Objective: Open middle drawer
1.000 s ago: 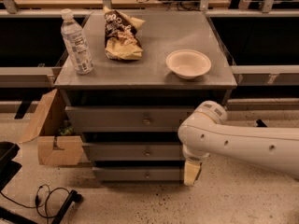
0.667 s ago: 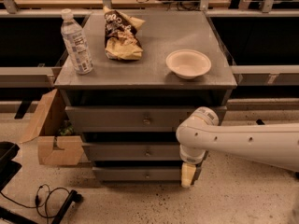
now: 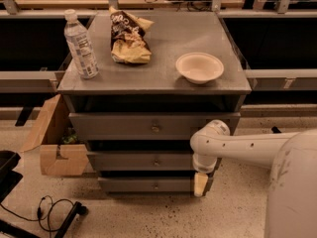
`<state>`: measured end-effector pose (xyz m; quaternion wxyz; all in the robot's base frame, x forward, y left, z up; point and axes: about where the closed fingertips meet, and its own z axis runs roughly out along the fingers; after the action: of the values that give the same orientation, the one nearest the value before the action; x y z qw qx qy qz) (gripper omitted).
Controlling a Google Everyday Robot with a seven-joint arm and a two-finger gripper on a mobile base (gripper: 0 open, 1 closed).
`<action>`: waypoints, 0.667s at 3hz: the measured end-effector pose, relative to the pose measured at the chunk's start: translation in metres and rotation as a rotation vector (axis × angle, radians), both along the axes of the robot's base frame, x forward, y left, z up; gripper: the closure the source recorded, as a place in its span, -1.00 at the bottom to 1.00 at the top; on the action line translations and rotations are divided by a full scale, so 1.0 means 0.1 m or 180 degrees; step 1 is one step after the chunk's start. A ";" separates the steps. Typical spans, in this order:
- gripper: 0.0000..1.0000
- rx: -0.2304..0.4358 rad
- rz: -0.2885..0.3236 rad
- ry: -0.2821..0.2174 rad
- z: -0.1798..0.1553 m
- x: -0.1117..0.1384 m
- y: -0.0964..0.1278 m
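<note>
Low by the cabinet's (image 3: 163, 78) right front corner, the gripper (image 3: 200, 185) hangs well below where it was a moment ago, beside the bottom drawer (image 3: 143, 184); open or closed, I cannot tell. Up-left, the middle drawer (image 3: 143, 161) sits shut, its right end hidden behind the arm (image 3: 247, 148).

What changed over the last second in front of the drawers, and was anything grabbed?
The arm shifted slightly left and much lower, carrying the end effector well down by the right end of the lowest drawer front. It took hold of nothing. The middle drawer and its knob are as before; bottle, snack bag and bowl have not moved.
</note>
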<state>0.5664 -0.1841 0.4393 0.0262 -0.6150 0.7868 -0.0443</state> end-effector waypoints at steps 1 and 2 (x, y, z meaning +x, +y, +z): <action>-1.00 -0.0045 0.0080 -0.0108 -0.01 0.21 -0.04; -1.00 -0.0062 0.0141 -0.0173 -0.01 0.36 -0.03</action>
<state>0.6020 -0.1875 0.4388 0.0427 -0.6310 0.7716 -0.0681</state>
